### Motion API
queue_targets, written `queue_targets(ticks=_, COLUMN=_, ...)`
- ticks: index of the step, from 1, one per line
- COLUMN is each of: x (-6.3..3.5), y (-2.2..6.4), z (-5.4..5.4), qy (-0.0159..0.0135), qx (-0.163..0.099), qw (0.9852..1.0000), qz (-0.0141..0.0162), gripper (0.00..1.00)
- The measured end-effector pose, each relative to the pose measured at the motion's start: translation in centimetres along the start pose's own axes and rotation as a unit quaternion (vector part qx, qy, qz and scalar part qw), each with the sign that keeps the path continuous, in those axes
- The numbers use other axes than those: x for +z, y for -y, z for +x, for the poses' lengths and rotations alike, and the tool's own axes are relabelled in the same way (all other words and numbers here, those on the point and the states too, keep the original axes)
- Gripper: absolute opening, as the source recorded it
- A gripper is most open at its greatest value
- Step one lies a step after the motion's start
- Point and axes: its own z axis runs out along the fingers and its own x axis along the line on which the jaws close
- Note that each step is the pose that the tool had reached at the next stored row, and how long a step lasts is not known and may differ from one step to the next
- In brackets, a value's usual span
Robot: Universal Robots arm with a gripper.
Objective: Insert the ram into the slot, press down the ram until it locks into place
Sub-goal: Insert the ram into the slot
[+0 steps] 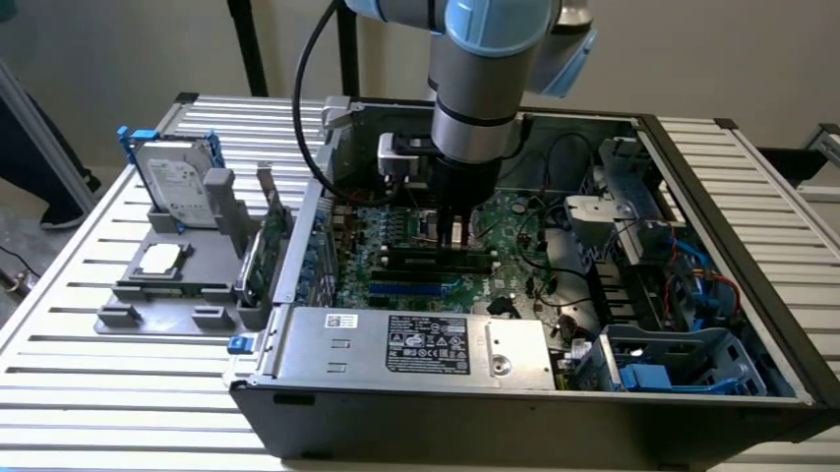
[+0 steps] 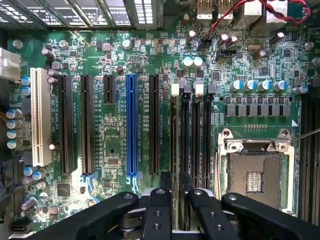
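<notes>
Black fingers (image 2: 159, 210) are open around the ram (image 2: 174, 145) edge-on along its slot (image 2: 174, 91); from the exterior view, the gripper (image 1: 453, 241) hides this.

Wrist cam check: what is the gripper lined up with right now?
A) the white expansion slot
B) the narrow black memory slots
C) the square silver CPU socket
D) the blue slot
B: the gripper sits at the end of the parallel black memory slots, with the CPU socket off to their side.
</notes>
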Motion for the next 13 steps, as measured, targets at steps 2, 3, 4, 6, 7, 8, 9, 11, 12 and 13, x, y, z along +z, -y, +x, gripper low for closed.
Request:
queue_targets(ticks=2, x=-0.88, y=-0.03, z=0.0, qy=-0.0001, qx=0.0, qw=1.0, qz=-0.0005, gripper=0.21)
queue_targets(ticks=3, x=-1.36, y=-0.05, z=0.0, qy=0.0, qx=0.0, qw=1.0, qz=-0.0006, gripper=0.21)
queue_targets(ticks=4, x=-1.82, y=-0.07, z=0.0, qy=-0.0002, qx=0.0, qw=1.0, qz=-0.0008, gripper=0.21)
queue_targets(ticks=6, x=-2.68, y=-0.1, z=0.0, qy=-0.0001, qx=0.0, qw=1.0, qz=-0.001, gripper=0.21)
queue_targets(ticks=7, x=-2.87, y=-0.11, z=0.0, qy=-0.0001, qx=0.0, qw=1.0, qz=-0.001, gripper=0.19)
queue_targets(ticks=8, x=-2.88, y=-0.11, z=0.0, qy=-0.0001, qx=0.0, qw=1.0, qz=-0.001, gripper=0.19)
queue_targets(ticks=9, x=-2.88, y=-0.11, z=0.0, qy=-0.0001, qx=0.0, qw=1.0, qz=-0.001, gripper=0.13)
queue_targets(ticks=11, x=-2.88, y=-0.11, z=0.0, qy=-0.0001, qx=0.0, qw=1.0, qz=-0.001, gripper=0.11)
queue_targets(ticks=12, x=-2.88, y=-0.11, z=0.0, qy=-0.0001, qx=0.0, qw=1.0, qz=-0.001, gripper=0.11)
queue_targets(ticks=13, x=-2.88, y=-0.11, z=0.0, qy=-0.0001, qx=0.0, qw=1.0, qz=-0.001, gripper=0.11)
